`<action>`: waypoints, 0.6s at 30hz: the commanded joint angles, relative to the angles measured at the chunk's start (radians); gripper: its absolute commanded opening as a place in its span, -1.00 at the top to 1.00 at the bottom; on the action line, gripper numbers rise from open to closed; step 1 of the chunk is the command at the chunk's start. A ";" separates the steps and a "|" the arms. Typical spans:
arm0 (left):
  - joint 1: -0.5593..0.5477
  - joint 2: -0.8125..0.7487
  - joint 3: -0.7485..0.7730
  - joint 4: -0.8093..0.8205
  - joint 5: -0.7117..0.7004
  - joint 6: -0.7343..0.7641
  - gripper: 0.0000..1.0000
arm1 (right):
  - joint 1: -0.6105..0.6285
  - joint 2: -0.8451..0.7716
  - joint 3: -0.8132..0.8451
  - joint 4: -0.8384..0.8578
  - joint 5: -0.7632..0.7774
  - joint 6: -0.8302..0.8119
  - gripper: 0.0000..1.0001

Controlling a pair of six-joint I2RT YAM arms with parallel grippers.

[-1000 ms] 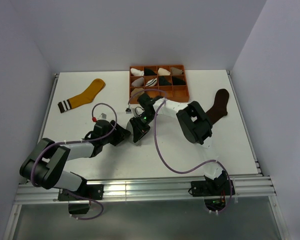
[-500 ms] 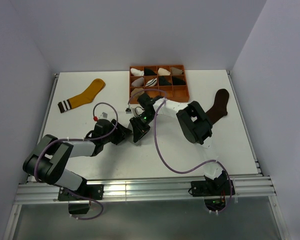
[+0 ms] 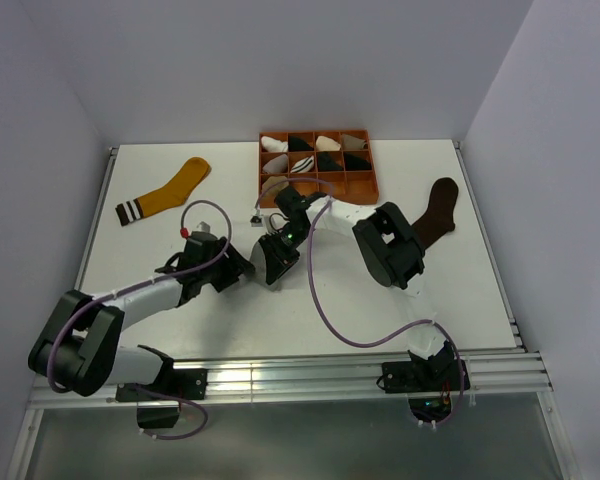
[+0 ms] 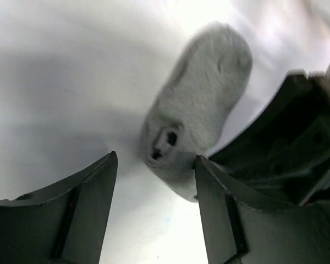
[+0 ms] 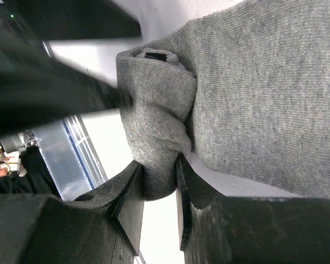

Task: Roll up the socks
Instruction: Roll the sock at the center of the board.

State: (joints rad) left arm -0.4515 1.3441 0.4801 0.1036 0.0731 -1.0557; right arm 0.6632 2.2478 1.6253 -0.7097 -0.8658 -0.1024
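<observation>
left gripper [image 4: 157, 160] jaws apart, right gripper [image 5: 158, 171] pinching grey sock [image 5: 264, 99], both arms extended

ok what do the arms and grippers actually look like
The left arm and right arm have white links with bulky black joints, and a purple cable loops along each. The left gripper and right gripper have dark, wedge-shaped fingers.
</observation>
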 commanded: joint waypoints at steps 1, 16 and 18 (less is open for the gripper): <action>0.057 -0.036 0.075 -0.160 -0.062 0.118 -0.26 | 0.010 -0.004 -0.034 0.061 0.114 -0.022 1.00; 0.065 0.323 0.239 0.018 0.117 0.161 0.13 | 0.021 -0.017 -0.030 0.055 0.171 -0.046 1.00; 0.056 0.357 0.248 0.019 0.117 0.168 0.25 | 0.022 -0.033 -0.041 0.065 0.172 -0.046 1.00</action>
State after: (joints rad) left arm -0.3801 1.6505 0.7197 0.1364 0.1787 -0.9268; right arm 0.6708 2.2341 1.6138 -0.6926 -0.8398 -0.1059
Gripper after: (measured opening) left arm 0.393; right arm 0.310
